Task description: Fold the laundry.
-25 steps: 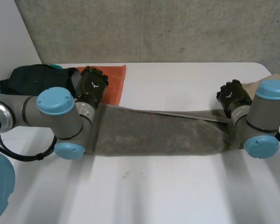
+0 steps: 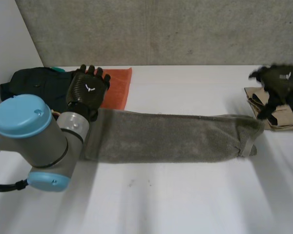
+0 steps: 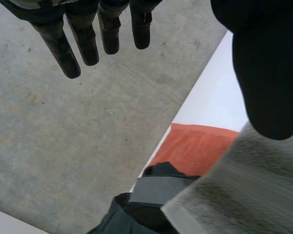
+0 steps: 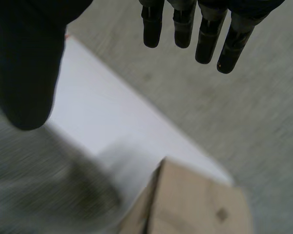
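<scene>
A grey towel (image 2: 166, 136) lies folded into a long strip across the white table (image 2: 185, 195). My left hand (image 2: 88, 90) hovers above the towel's left end with straight fingers (image 3: 83, 41), holding nothing; the towel's corner (image 3: 234, 195) lies below its thumb. My right hand (image 2: 278, 85) is raised above the towel's right end, over a tan folded cloth (image 2: 273, 109). Its fingers (image 4: 205, 34) are spread and empty, with the grey towel (image 4: 34, 185) and the tan cloth (image 4: 195, 204) beneath it.
An orange cloth (image 2: 116, 87) lies flat at the back left, beside a dark bundled garment (image 2: 34, 85). The orange cloth (image 3: 195, 146) and dark garment (image 3: 146, 204) lie past the left hand's fingers. A grey wall (image 2: 161, 29) runs behind the table.
Both hands let go of the towel's upper layer and lifted away. The top layer now lies flat on the strip. The right hand rose and moved right, over the tan cloth.
</scene>
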